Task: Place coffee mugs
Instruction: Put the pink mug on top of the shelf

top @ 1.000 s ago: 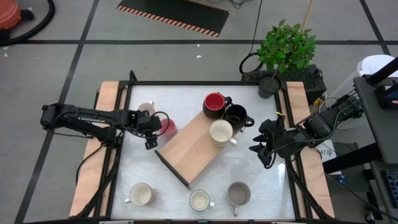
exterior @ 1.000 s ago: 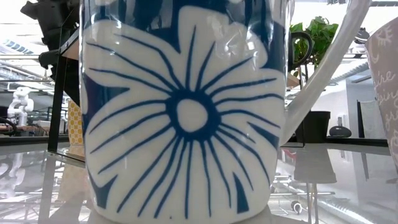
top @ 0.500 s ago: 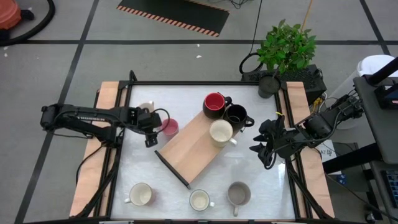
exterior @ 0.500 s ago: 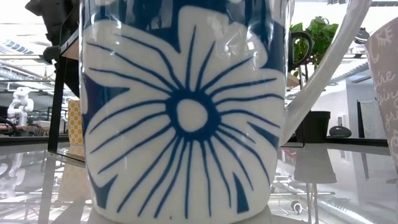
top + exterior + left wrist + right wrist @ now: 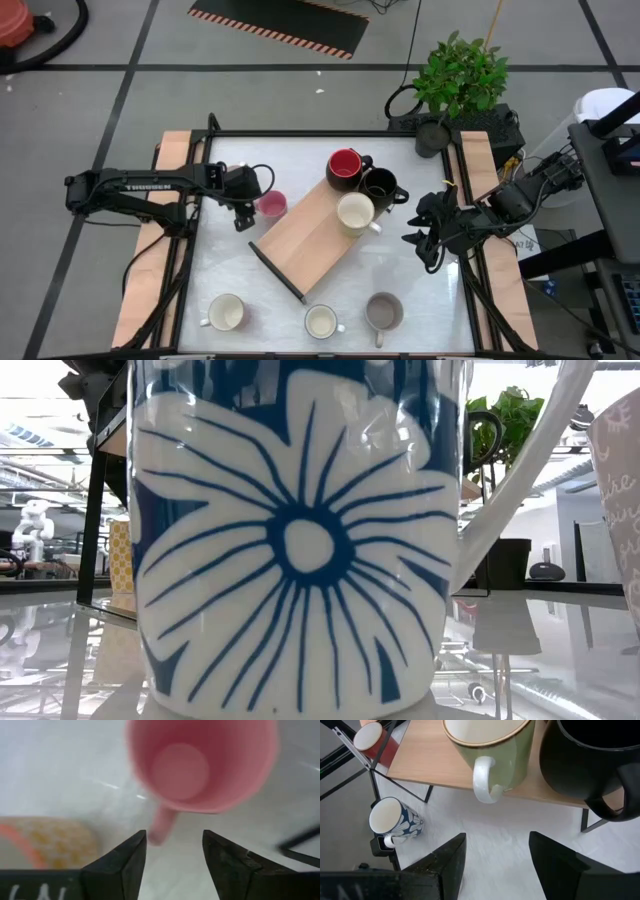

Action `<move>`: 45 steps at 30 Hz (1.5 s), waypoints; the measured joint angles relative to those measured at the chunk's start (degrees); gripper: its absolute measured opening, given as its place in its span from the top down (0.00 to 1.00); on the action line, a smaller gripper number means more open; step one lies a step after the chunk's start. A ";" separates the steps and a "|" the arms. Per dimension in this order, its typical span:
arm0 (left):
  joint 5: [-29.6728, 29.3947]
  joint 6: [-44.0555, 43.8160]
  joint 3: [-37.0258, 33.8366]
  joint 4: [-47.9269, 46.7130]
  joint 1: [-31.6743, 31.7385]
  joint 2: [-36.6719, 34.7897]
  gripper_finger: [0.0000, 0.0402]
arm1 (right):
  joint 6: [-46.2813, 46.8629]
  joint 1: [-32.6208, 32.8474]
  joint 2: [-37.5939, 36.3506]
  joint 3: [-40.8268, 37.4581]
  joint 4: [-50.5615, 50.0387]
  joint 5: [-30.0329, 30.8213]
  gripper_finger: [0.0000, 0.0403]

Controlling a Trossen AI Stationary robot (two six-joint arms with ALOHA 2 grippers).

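The pink mug (image 5: 271, 205) stands upright on the white table, beside the wooden shelf (image 5: 305, 240). My left gripper (image 5: 247, 204) is open just left of it. In the left wrist view the pink mug (image 5: 200, 765) points its handle (image 5: 160, 822) into the gap of the left gripper (image 5: 172, 840), with a finger on either side. The red mug (image 5: 345, 167), black mug (image 5: 381, 185) and cream mug (image 5: 355, 212) stand on the shelf. My right gripper (image 5: 416, 244) waits open near the table's right edge, facing the shelf (image 5: 420, 760).
Three mugs stand along the near edge: cream (image 5: 228, 313), blue-flowered (image 5: 321, 322) and grey (image 5: 383, 310). The blue-flowered mug (image 5: 300, 540) fills the low view. An orange-patterned mug (image 5: 47, 840) sits next to the left gripper. A potted plant (image 5: 455, 80) stands at the far right corner.
My left gripper has drawn back from the pink mug toward the table's far-left and risen a little. The pink mug stays on the table and shows more fully now. The right arm has kept still.
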 joint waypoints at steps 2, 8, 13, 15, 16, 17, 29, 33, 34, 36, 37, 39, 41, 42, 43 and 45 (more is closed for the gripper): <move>3.10 0.86 0.58 -0.36 -0.32 0.02 0.54 | 0.02 0.00 0.00 0.00 -0.04 -0.26 0.50; 4.91 2.82 6.46 -1.39 -1.81 0.00 0.57 | 0.46 -0.01 0.00 0.00 -0.08 -2.05 0.50; -0.25 6.09 8.35 -2.42 0.71 0.06 0.57 | 0.09 -0.02 0.00 0.00 -0.52 -1.97 0.50; -0.29 7.09 8.08 -2.62 2.57 1.25 0.57 | -0.09 -0.02 0.00 0.00 -1.26 -1.97 0.50; 0.05 7.61 8.02 -2.58 3.36 1.87 0.57 | -0.21 -0.02 0.00 0.00 -1.35 -1.98 0.50; 0.69 8.15 7.96 -2.64 4.05 2.33 0.57 | -0.20 -0.02 0.00 0.00 -1.42 -2.03 0.50; 0.27 7.55 7.96 -2.49 2.72 6.80 0.57 | 2.54 0.00 -0.04 0.00 -1.85 -5.07 0.50; -1.56 4.38 8.08 -3.54 2.09 6.80 0.57 | 3.19 0.48 -0.04 -0.02 -2.23 -4.96 0.50; -1.58 3.83 8.13 -5.03 2.24 6.79 0.57 | 3.15 0.54 -0.04 0.00 -2.25 -4.92 0.50; -1.86 3.97 8.13 -10.31 2.29 6.78 0.57 | 3.12 0.55 -0.04 -0.02 -2.70 -4.89 0.50; -2.10 4.74 8.01 -12.74 2.27 6.82 0.57 | 3.11 0.55 -0.04 -0.02 -3.01 -4.84 0.50; -2.05 5.97 7.33 -12.68 2.05 6.09 0.57 | 2.91 0.55 -0.04 -0.02 -3.72 -4.61 0.50; -1.30 7.33 7.05 -11.62 2.04 4.94 0.57 | 1.95 0.55 -0.04 -0.02 -4.59 -3.44 0.50; -0.57 7.41 6.99 -11.76 2.02 4.85 0.57 | 1.35 0.52 -0.04 -0.02 -4.73 -2.89 0.50; -0.56 7.21 6.95 -11.72 1.75 4.85 0.57 | 0.65 0.54 -0.04 -0.02 -4.89 -2.21 0.50; -0.79 6.65 6.84 -11.15 0.99 4.74 0.57 | 0.14 0.52 -0.04 -0.02 -5.33 -1.69 0.50</move>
